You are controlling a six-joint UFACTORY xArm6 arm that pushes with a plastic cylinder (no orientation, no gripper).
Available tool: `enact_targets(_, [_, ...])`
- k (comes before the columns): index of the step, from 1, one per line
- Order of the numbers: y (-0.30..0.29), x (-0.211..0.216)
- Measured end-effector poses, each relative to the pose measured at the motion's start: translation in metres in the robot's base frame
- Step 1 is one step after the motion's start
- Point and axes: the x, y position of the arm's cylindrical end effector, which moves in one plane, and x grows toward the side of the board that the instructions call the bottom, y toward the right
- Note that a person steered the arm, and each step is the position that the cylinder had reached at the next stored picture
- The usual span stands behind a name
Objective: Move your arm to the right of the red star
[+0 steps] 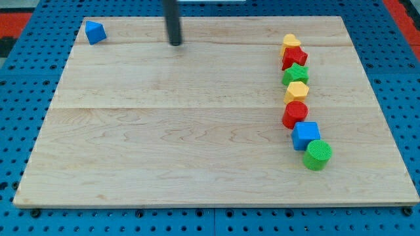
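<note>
near the view's top, left of centre on the pale wooden surface [164, 131]: my tip [176, 44], lower end of straight dark rod, touching nothing. no jaws on this rig, just a bare rod, so nothing to open or close and nothing gripped.

far over at the view's right, near the top: small red star-shaped block [294, 58], second from the top in a curved column of blocks. just above it and touching, yellow block [291, 44], shape unclear, maybe pentagon-like. just below it, green star-shaped block [295, 74]. then further down: yellow hexagon-like block [296, 91], red round-ish block [295, 114], blue cube-like block [306, 135], green cylinder block [317, 155] at the bottom of the line. off alone at the view's top left corner: blue wedge-like block [95, 32], well apart from everything.

key relation: red star lies well apart from my tip, toward the view's right and slightly lower. target spot is the bare wood just beyond the star's right side, so the column stands between tip and goal. judged: needs a long rightward travel, likely passing above the yellow top block near the surface's top edge, then dropping in beside the star. risk judged: cutting straight across would knock the star or its neighbours.
</note>
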Motion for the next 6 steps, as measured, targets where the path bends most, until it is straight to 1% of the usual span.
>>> enact_targets(1, [0.046,-0.014])
enact_targets(3, [0.052,-0.015])
enact_targets(4, [0.072,-0.034])
enact_targets(5, [0.079,-0.048])
enact_targets(6, [0.101,-0.048])
